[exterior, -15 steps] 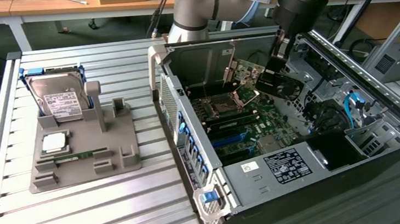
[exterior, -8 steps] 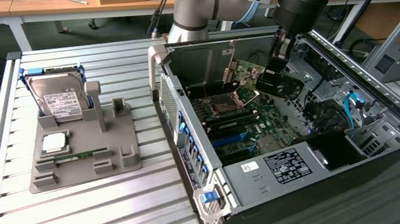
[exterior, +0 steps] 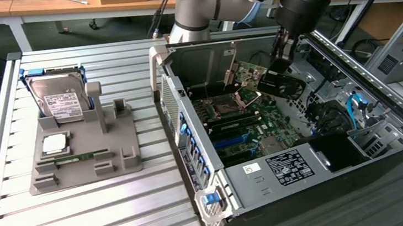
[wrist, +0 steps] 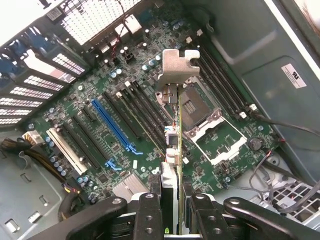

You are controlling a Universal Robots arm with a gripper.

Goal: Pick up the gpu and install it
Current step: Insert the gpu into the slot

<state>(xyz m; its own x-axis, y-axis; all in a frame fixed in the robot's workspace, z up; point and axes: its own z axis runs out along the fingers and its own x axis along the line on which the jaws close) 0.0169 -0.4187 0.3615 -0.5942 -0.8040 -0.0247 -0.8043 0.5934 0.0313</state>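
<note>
Gripping gpu point(wrist: 174, 132) edge-on, pincer point(wrist: 175, 212) above motherboard point(wrist: 227, 131)

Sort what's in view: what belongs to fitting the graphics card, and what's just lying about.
In the job:
- graphics card, clamped in the jaws above the motherboard
- open computer case

Lying about:
- hard drive, processor chip and memory stick, all in the grey holder outside the case
</note>
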